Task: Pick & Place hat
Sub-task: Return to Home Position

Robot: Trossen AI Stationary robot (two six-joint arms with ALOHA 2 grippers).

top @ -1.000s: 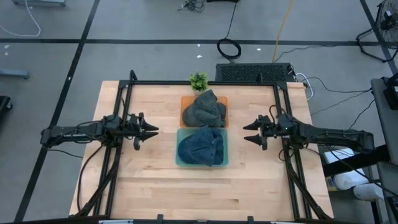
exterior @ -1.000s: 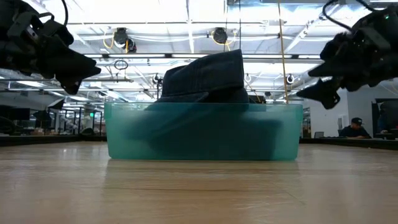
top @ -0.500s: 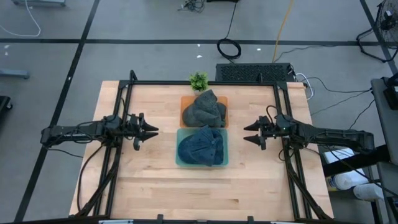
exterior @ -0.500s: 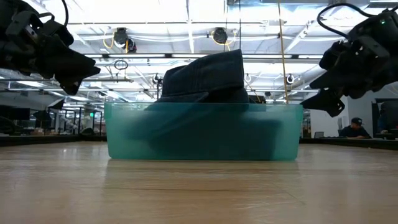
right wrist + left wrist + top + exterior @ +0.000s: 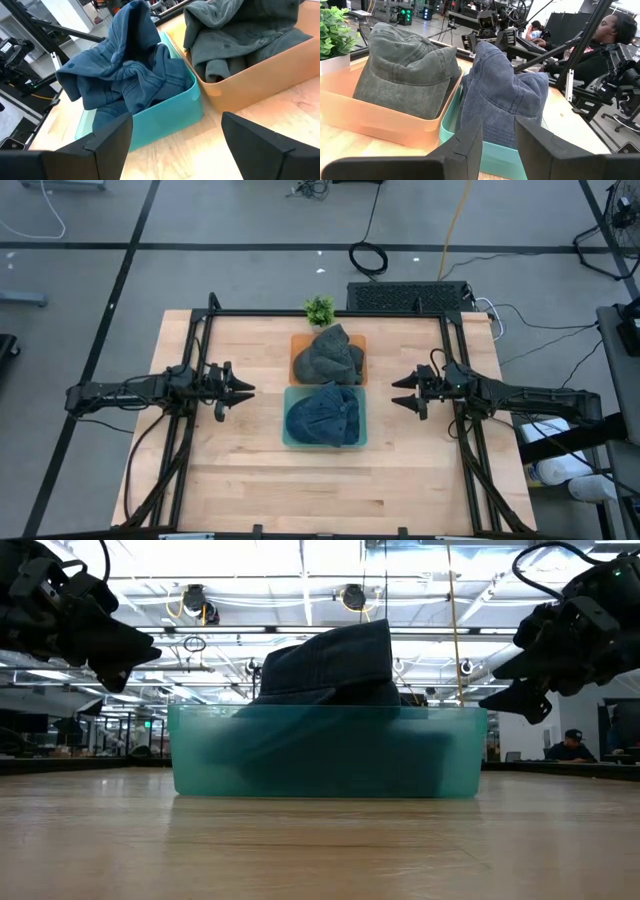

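We see blue denim caps [image 5: 322, 418] in the light blue plastic bin [image 5: 289, 442] mid-bench. Left gripper [image 5: 240, 393] and right gripper [image 5: 398, 394] flank it, fingers spread, empty.

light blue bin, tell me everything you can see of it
The light blue bin is a translucent teal plastic tub, rectangular with rounded corners, standing upright on the middle of the wooden table. Crumpled blue denim caps fill it and heap above its rim. Its far side appears to touch the orange bin.
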